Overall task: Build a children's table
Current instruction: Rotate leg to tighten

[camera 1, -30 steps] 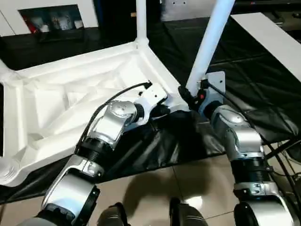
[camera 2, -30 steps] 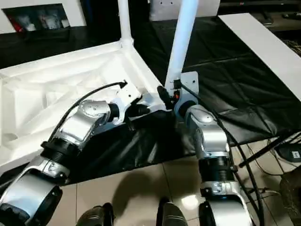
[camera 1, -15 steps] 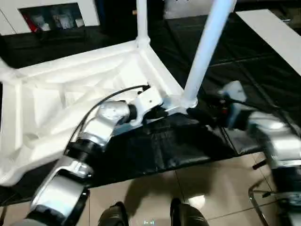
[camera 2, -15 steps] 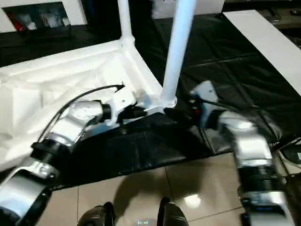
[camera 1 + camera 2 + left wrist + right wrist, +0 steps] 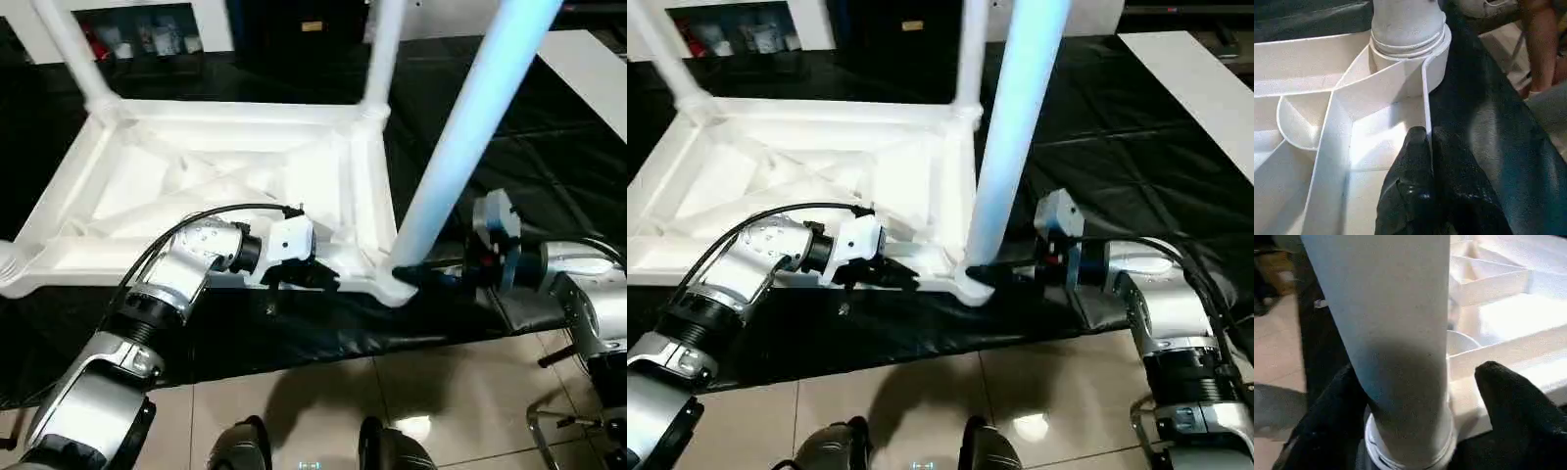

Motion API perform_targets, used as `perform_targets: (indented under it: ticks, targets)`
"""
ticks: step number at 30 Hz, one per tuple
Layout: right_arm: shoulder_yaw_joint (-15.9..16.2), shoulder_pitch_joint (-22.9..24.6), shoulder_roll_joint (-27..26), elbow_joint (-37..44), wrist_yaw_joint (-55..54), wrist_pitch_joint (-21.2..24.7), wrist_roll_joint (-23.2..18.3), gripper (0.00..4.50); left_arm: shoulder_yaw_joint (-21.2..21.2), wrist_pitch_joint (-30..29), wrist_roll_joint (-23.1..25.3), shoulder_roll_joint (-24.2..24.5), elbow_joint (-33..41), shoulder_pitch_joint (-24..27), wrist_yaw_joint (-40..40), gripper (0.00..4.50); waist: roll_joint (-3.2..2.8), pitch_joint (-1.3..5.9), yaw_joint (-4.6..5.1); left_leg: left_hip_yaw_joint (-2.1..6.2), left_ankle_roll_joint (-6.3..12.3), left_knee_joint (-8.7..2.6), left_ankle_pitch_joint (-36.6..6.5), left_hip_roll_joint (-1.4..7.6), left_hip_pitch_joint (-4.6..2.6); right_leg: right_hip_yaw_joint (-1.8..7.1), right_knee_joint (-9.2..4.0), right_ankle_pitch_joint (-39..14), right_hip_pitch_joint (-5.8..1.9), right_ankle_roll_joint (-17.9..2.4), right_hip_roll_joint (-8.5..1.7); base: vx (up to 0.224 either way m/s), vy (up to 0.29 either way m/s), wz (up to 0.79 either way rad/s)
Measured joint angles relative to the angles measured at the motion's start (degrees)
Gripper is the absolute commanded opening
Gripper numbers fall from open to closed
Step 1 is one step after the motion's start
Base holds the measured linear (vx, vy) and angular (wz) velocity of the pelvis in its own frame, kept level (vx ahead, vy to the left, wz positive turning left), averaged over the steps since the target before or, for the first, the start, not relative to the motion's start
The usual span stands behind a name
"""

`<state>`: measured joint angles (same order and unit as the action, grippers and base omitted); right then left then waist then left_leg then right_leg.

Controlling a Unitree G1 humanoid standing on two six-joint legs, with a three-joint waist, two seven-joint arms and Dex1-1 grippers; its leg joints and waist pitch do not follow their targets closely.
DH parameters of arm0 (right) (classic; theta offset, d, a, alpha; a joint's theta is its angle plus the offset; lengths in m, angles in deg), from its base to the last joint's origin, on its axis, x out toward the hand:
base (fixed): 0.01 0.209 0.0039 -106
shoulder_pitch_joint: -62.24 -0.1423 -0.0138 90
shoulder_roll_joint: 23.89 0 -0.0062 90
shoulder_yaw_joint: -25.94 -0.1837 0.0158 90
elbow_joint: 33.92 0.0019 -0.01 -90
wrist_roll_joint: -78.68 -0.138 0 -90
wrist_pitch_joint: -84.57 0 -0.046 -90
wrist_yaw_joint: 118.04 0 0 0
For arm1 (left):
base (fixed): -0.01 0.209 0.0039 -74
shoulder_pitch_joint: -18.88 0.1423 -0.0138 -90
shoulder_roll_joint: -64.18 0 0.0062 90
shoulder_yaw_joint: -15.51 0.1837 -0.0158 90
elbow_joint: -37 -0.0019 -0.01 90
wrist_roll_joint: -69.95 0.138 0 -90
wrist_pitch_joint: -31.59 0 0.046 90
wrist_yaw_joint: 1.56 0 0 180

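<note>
Lying upside down on the black-covered counter (image 5: 549,166), the white ribbed plastic table top (image 5: 225,186) is pinched at its near rim by the left claw (image 5: 1429,147). The right claw (image 5: 1415,401) is spread open around the long white tube leg (image 5: 460,147) at its corner socket (image 5: 397,284); cross-threading could be caused by tilt.

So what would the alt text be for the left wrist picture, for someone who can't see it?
Two black gripper fingers pinch the thin outer wall of the upside-down white plastic table top, close to its round corner socket. A white tube leg stands in that socket, with black table covering alongside.
</note>
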<state>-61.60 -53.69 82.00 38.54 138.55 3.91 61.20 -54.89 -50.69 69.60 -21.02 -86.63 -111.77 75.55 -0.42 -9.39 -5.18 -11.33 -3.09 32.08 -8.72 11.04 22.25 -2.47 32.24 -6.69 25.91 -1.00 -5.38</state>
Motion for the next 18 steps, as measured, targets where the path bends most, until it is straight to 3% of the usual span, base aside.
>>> perform_targets:
  ticks: [10,18]
  targets:
    - [2.35,-1.24,0.61,-2.84,5.15,0.05,-0.04,2.5,0.32,1.25,-0.45,-0.36,-1.31,-0.47,1.18,0.0,0.03,0.01,-0.07,0.01,0.01,0.25,0.01,0.01,0.03,-0.01,0.25,-0.02,0.0,0.02,-0.01,0.0,0.0,0.0]
    - [2.83,-1.78,0.82,-3.4,5.75,0.7,-0.06,2.06,0.38,1.25,-0.5,-0.5,-1.59,-0.46,1.6,0.0,0.05,0.01,-0.09,0.04,-0.12,0.5,-0.07,0.01,0.01,0.02,0.58,-0.1,0.0,0.12,-0.04,0.0,0.0,0.0]
